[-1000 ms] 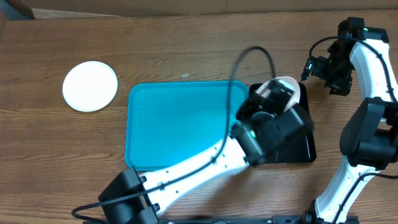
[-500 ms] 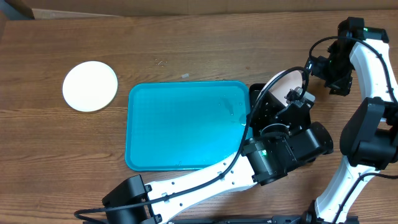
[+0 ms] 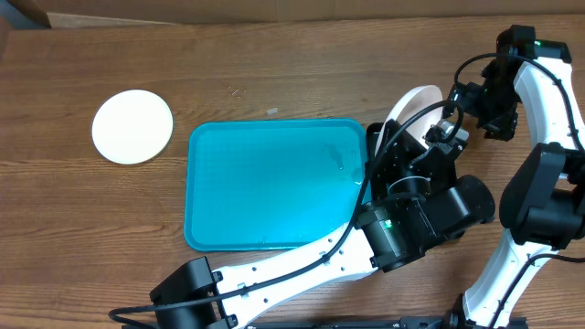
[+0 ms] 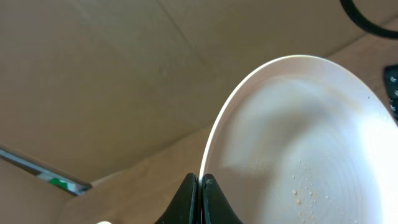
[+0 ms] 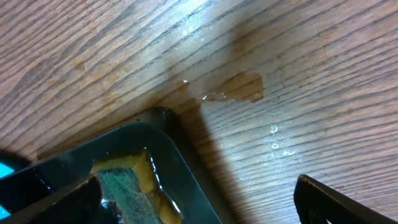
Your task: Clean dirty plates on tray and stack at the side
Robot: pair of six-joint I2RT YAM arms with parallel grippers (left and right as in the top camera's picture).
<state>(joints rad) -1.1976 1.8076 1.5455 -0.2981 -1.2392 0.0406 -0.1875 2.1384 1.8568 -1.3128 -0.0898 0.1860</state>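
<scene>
Pinching rim of white plate (image 4: 298,143), left end effector (image 4: 200,185) holds it tilted.

Yellow-green sponge (image 5: 127,183) sits wet in small black plastic tray (image 5: 177,146); small puddle (image 5: 239,88) just beside on brown wooden bench (image 5: 298,56).

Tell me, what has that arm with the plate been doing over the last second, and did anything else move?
The left gripper, shut on the rim of the white plate, lifted it higher over the black tray and tipped it on edge. The open right gripper, the turquoise tray and the other white plate on the table stayed put.
</scene>
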